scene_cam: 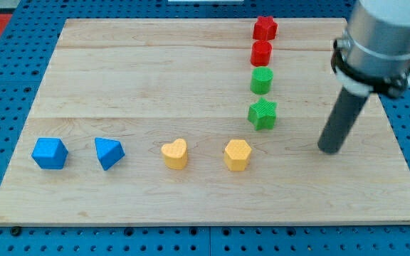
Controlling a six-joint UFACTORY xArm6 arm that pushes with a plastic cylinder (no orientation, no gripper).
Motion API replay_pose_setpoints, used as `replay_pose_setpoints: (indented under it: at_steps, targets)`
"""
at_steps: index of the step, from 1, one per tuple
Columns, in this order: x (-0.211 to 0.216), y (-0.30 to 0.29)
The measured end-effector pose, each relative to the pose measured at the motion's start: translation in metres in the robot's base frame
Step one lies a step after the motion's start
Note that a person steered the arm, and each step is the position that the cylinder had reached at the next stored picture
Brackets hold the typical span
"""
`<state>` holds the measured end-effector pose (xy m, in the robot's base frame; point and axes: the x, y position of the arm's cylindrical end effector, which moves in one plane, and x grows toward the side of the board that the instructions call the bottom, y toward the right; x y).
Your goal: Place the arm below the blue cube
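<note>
Since the small blue plastic cube [50, 153] sits far at the view's left, it looks light & slidey. No fingers to hold it w/; the rod's tip [329, 150] is far right.

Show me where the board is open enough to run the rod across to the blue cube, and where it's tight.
My tip stands at the view's right, clear of all blocks. Bare strip: along the wooden board's bottom edge, under the yellow hexagon block, yellow heart, blue wedge and blue cube. The upper left is bare too. Crowded: the column of green star, green cylinder, red cylinder, red star.
</note>
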<state>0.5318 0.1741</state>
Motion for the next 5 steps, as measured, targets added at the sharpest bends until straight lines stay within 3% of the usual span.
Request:
replay_pose_setpoints:
  at_steps: [1, 3, 5]
  targets:
    - [0.065, -0.055]
    - [0.085, -0.213]
    - [0.087, -0.216]
